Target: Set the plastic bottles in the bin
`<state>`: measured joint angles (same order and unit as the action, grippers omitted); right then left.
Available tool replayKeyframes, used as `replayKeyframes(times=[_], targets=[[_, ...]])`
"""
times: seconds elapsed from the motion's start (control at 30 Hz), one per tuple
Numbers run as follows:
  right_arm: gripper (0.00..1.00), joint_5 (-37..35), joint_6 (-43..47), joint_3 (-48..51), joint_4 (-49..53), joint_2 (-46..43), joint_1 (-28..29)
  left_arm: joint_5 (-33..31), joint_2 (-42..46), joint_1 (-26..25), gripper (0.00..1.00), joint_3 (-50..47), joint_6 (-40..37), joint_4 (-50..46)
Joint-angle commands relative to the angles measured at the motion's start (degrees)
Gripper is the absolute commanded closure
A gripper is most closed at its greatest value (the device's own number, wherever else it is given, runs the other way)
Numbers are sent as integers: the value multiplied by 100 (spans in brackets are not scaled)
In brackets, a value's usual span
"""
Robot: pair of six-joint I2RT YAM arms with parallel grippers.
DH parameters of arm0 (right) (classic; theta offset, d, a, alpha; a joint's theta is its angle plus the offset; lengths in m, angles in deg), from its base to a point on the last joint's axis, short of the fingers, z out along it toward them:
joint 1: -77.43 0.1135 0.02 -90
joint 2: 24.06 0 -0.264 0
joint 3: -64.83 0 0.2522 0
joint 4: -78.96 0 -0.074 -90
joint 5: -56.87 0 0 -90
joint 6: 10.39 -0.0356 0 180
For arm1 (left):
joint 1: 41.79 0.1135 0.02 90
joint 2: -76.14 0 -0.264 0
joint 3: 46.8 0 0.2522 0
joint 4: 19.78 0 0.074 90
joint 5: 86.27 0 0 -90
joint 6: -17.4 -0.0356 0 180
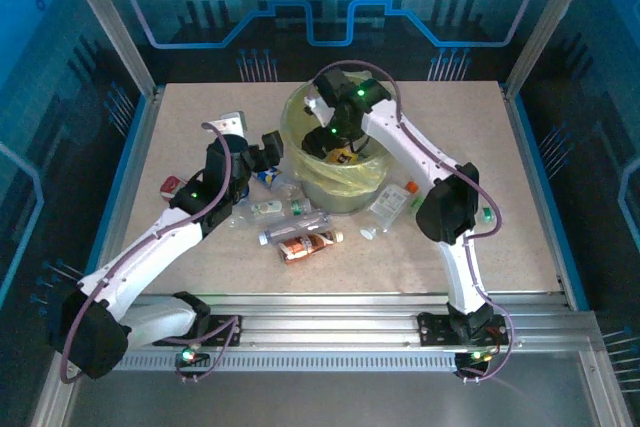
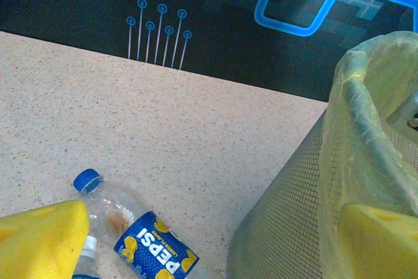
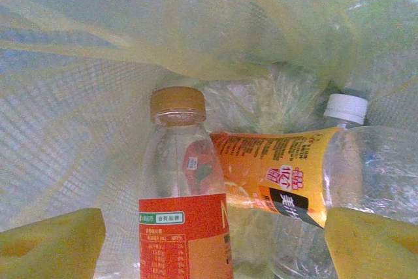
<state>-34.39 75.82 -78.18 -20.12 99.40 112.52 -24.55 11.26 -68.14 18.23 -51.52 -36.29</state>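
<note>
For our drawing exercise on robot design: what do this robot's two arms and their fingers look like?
Both the left arm and right arm have white tubular links, black joint housings with small green lights, and thin purple cables looping alongside. The fingers carry blocky yellow foam pads.

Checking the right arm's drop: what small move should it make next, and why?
Probably lift the right gripper straight up out of the bin. Its pads stand wide apart, and the red-label bottle between them seems to touch neither, lying beside the yellow-label bottle inside the bag, so there looks to be nothing to hold there.
</note>
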Motion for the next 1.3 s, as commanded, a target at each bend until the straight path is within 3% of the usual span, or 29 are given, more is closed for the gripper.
replayKeyframes(times=[0.0,0.1,0.33,0.53,0.9,1.1,1.27], targets=[[8,-285,-8,-274,193,-576,72,-64,85,42,1,-15,38,9],[1,-539,-60,-246,193,-879,64,-86,155,52,1,-66,35,40],[0,-1363,-355,153,108,-1737,-40,-134,320,57,1,-197,-55,130],[0,-1867,-1140,1348,-195,-2908,-604,-161,454,65,1,-350,-110,296],[0,-1110,-2714,4902,-1009,-5317,-2791,-113,356,86,1,-402,-138,447],[0,-561,-3028,6087,-1080,-5619,-3913,-56,270,95,1,-389,-121,484],[0,-345,-3253,6677,-1176,-5464,-4384,-38,223,110,1,-366,-119,444]])
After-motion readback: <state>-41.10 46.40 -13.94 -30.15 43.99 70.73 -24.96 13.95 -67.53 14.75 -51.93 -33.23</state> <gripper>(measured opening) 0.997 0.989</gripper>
